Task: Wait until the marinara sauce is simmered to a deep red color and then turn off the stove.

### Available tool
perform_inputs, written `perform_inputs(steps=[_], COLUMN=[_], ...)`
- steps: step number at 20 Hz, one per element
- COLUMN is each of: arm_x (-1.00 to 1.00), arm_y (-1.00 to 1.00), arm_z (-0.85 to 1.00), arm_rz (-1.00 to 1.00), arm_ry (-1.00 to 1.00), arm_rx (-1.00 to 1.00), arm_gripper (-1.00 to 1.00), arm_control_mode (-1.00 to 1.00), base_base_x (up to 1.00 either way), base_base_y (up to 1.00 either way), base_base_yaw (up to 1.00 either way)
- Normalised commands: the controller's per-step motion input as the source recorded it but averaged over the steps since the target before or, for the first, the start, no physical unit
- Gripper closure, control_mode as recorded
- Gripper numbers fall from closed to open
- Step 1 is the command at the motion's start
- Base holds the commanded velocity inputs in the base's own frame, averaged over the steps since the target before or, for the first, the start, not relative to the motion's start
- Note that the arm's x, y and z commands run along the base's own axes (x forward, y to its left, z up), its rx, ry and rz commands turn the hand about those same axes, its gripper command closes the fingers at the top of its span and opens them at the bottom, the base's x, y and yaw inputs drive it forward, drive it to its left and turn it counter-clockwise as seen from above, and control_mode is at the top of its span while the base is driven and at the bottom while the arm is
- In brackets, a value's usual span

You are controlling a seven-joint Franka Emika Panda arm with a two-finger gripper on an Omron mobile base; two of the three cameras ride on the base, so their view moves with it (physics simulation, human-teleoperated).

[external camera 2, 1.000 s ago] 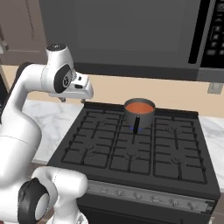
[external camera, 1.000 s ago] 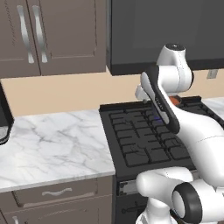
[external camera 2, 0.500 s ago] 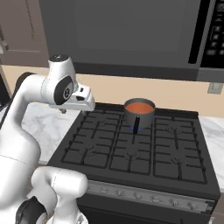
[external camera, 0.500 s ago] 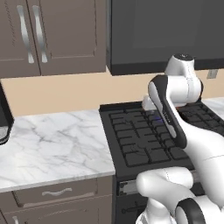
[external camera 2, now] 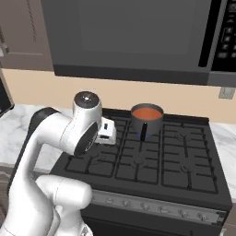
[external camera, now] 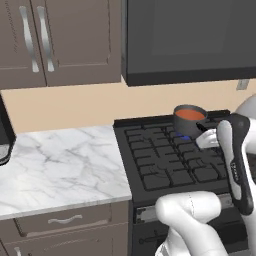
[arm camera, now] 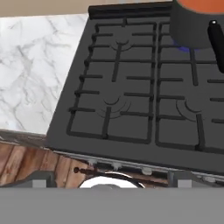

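Observation:
The marinara sauce (external camera 2: 147,112) is a smooth orange-red disc in a small dark grey saucepan (external camera: 189,122) on the back burner of the stove (external camera 2: 152,156), with a blue flame under it. The pan's black handle (external camera 2: 144,130) points toward the front. My gripper (external camera 2: 107,132) hangs over the stove's left grates, left of the pan and apart from it. In the hand view its fingertips (arm camera: 41,177) stand wide apart, open and holding nothing, above the front strip of knobs (arm camera: 116,166). The sauce (arm camera: 202,4) is at that view's top right.
A marble counter (external camera: 60,165) runs left of the stove, with a dark appliance (external camera: 4,135) at its far left. A dark microwave (external camera: 185,40) hangs above the stove, beside brown cabinets (external camera: 60,40). A wall outlet (external camera 2: 226,93) is at the right.
My arm has folded down and forward, bringing the hand from up beside the pan to low over the stove's left grates. The sauce keeps its orange-red colour.

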Motion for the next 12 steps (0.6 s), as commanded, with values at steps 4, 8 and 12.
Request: perform_inputs(steps=[4,8,12], arm_x=[-0.45,-0.37,-0.37], arm_y=[-0.86,-0.62,-0.74], arm_z=[-0.3,-0.51,-0.52], arm_rz=[0.17,0.12,0.12], arm_ry=[-0.19,-0.13,-0.19], arm_rx=[0.09,0.0,0.0], arm_gripper=[-1.0,-1.0,-1.0], arm_control_mode=[-1.0,-1.0,-1.0], base_base_x=[0.0,0.0,0.0], base_base_y=[0.0,0.0,0.0], base_base_yaw=[0.0,0.0,0.0])
